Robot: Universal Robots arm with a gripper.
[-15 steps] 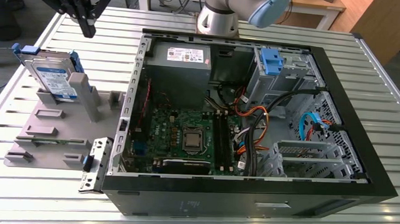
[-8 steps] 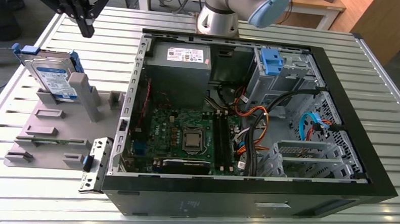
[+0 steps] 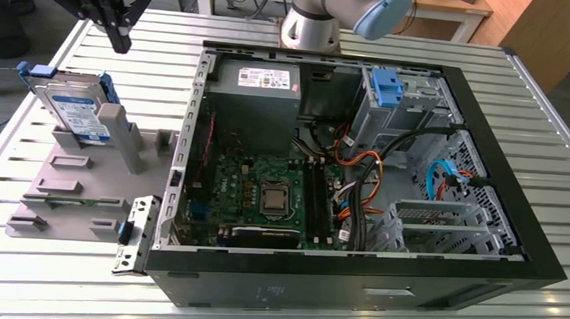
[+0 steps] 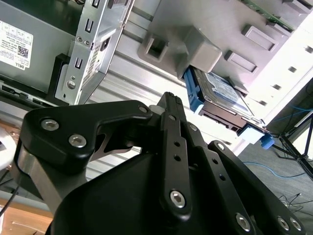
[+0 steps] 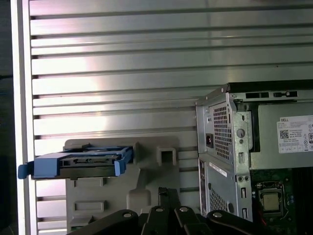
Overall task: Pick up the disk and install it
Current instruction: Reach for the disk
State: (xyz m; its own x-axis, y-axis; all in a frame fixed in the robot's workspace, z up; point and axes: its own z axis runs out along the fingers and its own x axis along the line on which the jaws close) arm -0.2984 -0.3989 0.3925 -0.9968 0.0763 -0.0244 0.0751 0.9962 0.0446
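Closest sat my gripper, clenched on nothing, poised above the ribbed table. The disk stood on edge in the grey holder, beside the open computer case, apart from my fingertips.

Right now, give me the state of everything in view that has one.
Disk, on edge in the holder, not gripped.
Gripper, shut, empty, clear of the disk.
Case, on its side, open.
Blue bracket, in the case's drive cage.
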